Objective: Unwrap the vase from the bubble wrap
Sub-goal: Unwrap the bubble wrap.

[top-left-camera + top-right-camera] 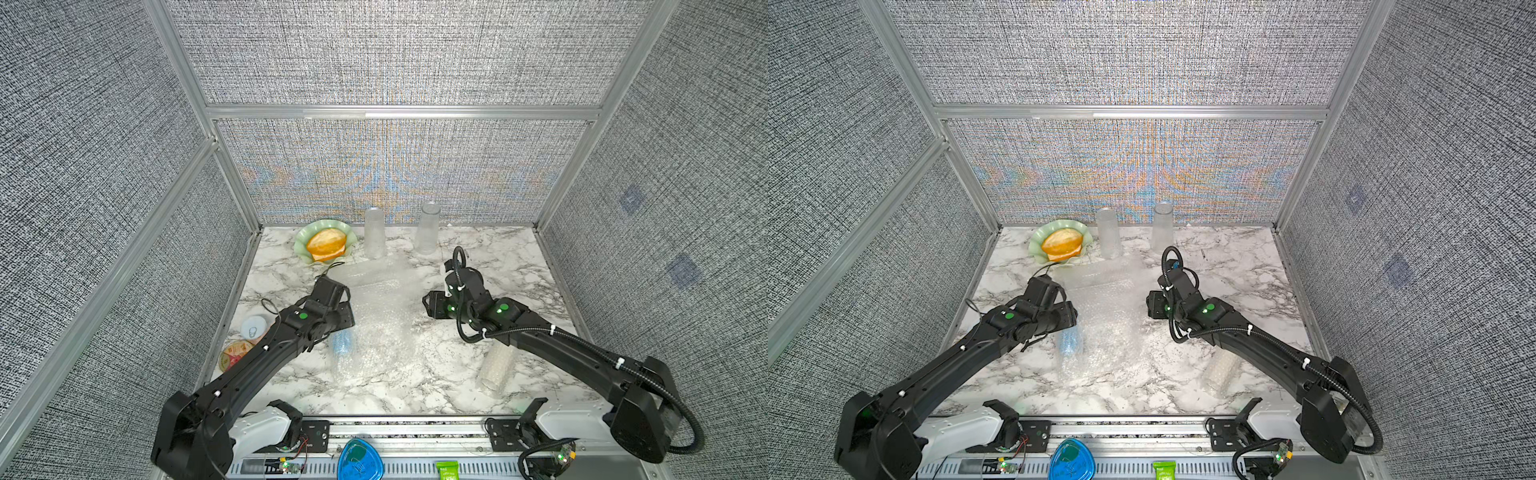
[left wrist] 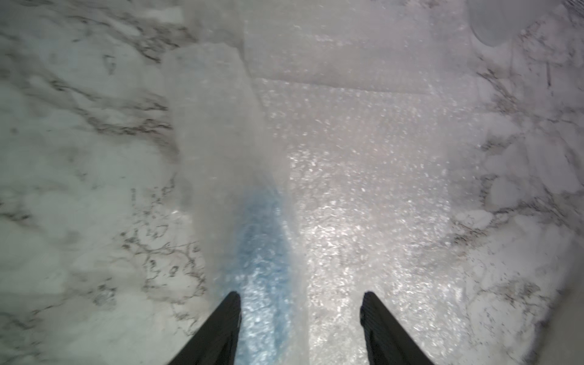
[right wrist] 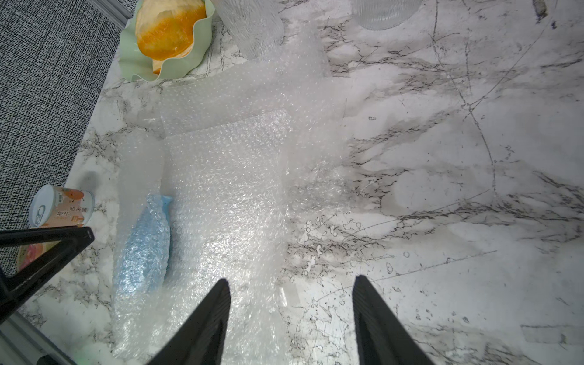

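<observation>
The vase (image 1: 343, 343) (image 1: 1070, 340) is pale blue and lies on its side on the marble table, still covered by bubble wrap (image 1: 384, 328) (image 1: 1111, 324). The crinkly clear sheet spreads from the vase toward the table's middle. In the blurred left wrist view my left gripper (image 2: 300, 297) is open above the wrapped vase (image 2: 262, 252) and the sheet (image 2: 363, 189), holding nothing. My right gripper (image 3: 290, 281) is open above the sheet's other edge (image 3: 227, 189), with the vase (image 3: 145, 246) off to one side.
At the back stand a green wavy bowl (image 1: 303, 245) holding an orange loaf and two clear ribbed glasses (image 1: 375, 232) (image 1: 428, 228). A rolled piece of wrap (image 1: 494, 365) lies under the right arm. A can (image 1: 253, 328) and a red-lidded cup (image 1: 235, 355) sit by the left edge.
</observation>
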### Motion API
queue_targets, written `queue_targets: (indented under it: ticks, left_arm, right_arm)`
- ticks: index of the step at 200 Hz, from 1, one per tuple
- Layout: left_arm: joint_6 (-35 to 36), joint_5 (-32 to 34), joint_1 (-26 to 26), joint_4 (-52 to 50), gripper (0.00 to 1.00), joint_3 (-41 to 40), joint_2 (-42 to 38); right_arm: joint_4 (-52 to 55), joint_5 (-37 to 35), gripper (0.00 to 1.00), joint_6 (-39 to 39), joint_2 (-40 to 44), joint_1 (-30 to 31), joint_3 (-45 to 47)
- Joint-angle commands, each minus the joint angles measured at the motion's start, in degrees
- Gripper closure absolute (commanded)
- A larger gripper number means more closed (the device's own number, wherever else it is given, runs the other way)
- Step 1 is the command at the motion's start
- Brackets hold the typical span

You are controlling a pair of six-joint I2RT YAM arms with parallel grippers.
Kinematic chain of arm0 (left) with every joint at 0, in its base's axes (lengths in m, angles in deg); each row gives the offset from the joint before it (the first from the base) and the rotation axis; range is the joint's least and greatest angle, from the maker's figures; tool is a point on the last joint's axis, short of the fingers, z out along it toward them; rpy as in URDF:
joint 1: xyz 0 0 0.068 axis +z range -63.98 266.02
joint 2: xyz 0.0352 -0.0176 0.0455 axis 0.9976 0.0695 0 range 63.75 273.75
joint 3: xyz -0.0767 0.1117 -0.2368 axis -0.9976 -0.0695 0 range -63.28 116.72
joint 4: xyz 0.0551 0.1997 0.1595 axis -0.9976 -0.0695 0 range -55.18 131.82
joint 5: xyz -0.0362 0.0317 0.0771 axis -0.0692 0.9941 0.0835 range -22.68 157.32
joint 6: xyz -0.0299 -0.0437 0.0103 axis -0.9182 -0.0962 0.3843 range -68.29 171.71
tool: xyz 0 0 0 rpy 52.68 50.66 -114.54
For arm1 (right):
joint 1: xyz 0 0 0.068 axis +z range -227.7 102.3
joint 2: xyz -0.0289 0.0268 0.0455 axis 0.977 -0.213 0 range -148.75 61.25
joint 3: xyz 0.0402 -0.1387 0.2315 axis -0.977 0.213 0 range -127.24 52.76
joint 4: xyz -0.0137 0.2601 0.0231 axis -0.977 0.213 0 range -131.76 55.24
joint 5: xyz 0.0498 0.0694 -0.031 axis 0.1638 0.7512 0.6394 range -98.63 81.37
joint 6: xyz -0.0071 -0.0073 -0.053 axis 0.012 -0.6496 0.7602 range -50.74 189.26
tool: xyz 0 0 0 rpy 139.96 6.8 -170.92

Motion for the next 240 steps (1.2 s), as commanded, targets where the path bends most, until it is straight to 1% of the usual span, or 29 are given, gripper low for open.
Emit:
queue_targets:
  ticks: [1,26,41,59,71,94,131,158,201,215,240]
  left_arm:
    - [2.2,-4.4,-2.0,3.5,0.38,1.9,4.0]
    - [1.6,-6.2,-3.1,6.2,0.38,1.2,7.5]
    - [0.9,-5.7,-3.1,6.1,0.38,0.4,8.7]
    - [-2.2,-2.7,-2.9,1.3,0.38,1.5,10.8]
    - [-2.3,-0.9,-2.9,-3.0,0.38,3.2,12.9]
    - [-2.5,0.1,-2.6,-3.4,0.38,1.8,12.9]
    - [-2.5,1.9,0.1,-5.5,0.38,-0.7,9.2]
    - [-2.3,2.9,3.7,-7.8,0.38,-2.9,5.6]
    - [-2.9,5.2,8.7,-9.1,0.38,-6.4,-3.6]
    - [-3.8,6.5,9.5,-8.5,0.38,-7.2,-7.0]
    - [-4.4,7.3,12.2,-7.6,0.37,-8.0,-13.1]
  right_arm:
    - [0.4,-0.7,0.42,-0.1,0.2,0.0,0.3]
    - [0.5,-0.8,0.42,-0.1,0.2,0.0,0.5]
    - [0.7,-1.0,0.43,-0.1,0.3,0.0,0.4]
    - [1.0,-1.1,0.42,0.0,0.4,-0.1,0.4]
    - [1.0,-1.1,0.42,0.2,0.3,0.0,0.4]
    - [0.9,-1.0,0.43,0.1,-0.1,0.0,0.1]
    - [1.2,-0.8,0.42,0.2,-0.1,-0.1,0.0]
    - [1.3,-0.9,0.42,0.5,0.2,-0.1,-0.1]
    - [1.2,-0.2,0.42,0.8,0.0,0.1,-0.2]
    - [1.2,-0.1,0.42,1.0,0.0,0.4,-0.3]
    - [1.1,0.2,0.42,0.7,-1.4,1.8,-1.0]
